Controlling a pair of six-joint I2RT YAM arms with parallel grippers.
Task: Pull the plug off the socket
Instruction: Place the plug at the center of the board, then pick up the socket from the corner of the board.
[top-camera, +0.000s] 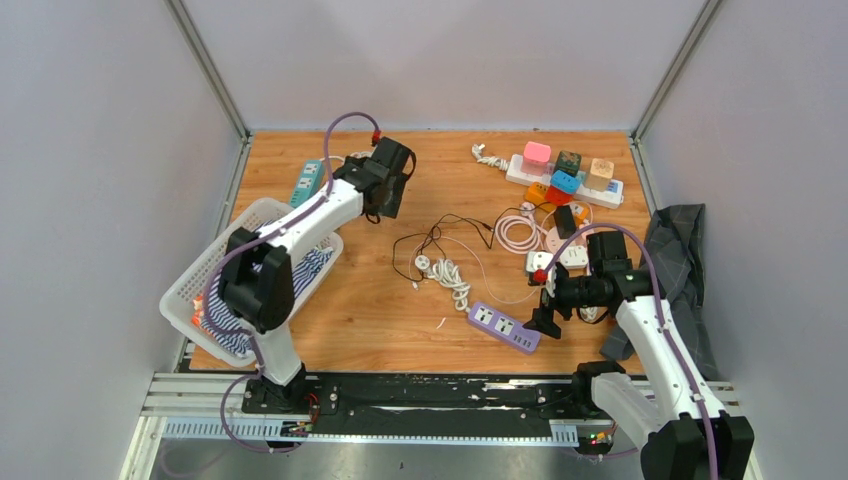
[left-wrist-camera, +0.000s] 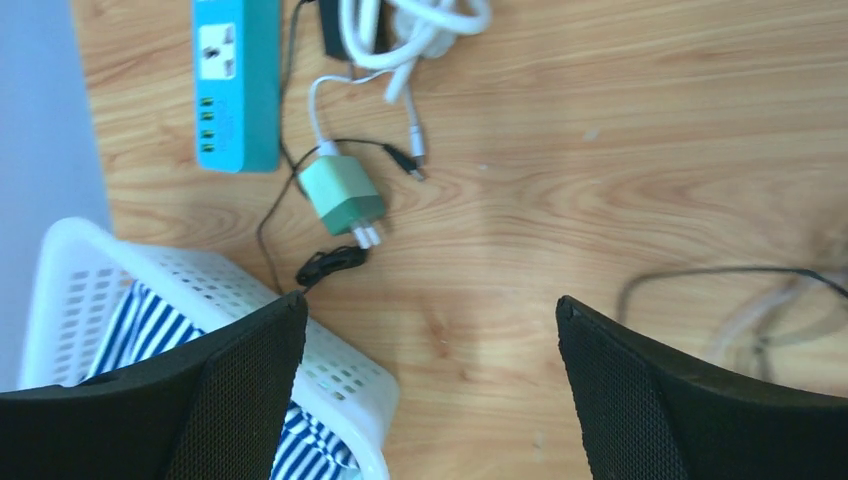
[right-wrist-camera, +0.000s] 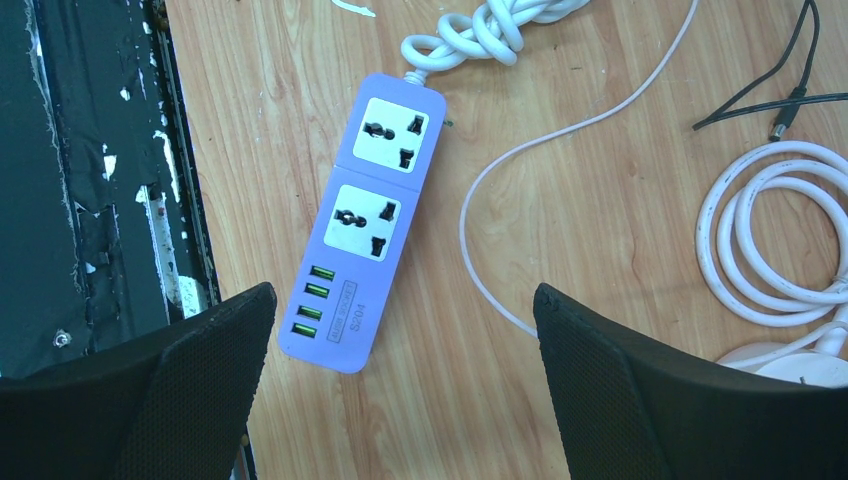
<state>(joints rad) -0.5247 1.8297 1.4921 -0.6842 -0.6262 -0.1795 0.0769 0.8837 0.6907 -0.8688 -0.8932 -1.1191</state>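
Both tools were released and empty: right tool (right-wrist-camera: 405, 300) hung over the bare-socketed purple strip (right-wrist-camera: 375, 230), left tool (left-wrist-camera: 430, 310) far left by the basket (left-wrist-camera: 200, 262); with the pink plug (top-camera: 537, 153) seated in the white strip (top-camera: 614, 191) far right, the best move looked like a square grip and a straight pull up.

On your left, a white basket (top-camera: 190, 275) hangs over the edge of the wooden table (top-camera: 400, 330), with a blue-and-white striped cloth (left-wrist-camera: 150, 330) inside it. Just beyond the basket you'll see a teal power strip (left-wrist-camera: 236, 80), and beside that a small green charger (left-wrist-camera: 342, 195) lying on its side. Near the front lies a purple power strip (right-wrist-camera: 372, 225), its white cord (right-wrist-camera: 485, 28) bundled at one end. A dark grey cloth (top-camera: 675, 250) lies crumpled along your right edge.
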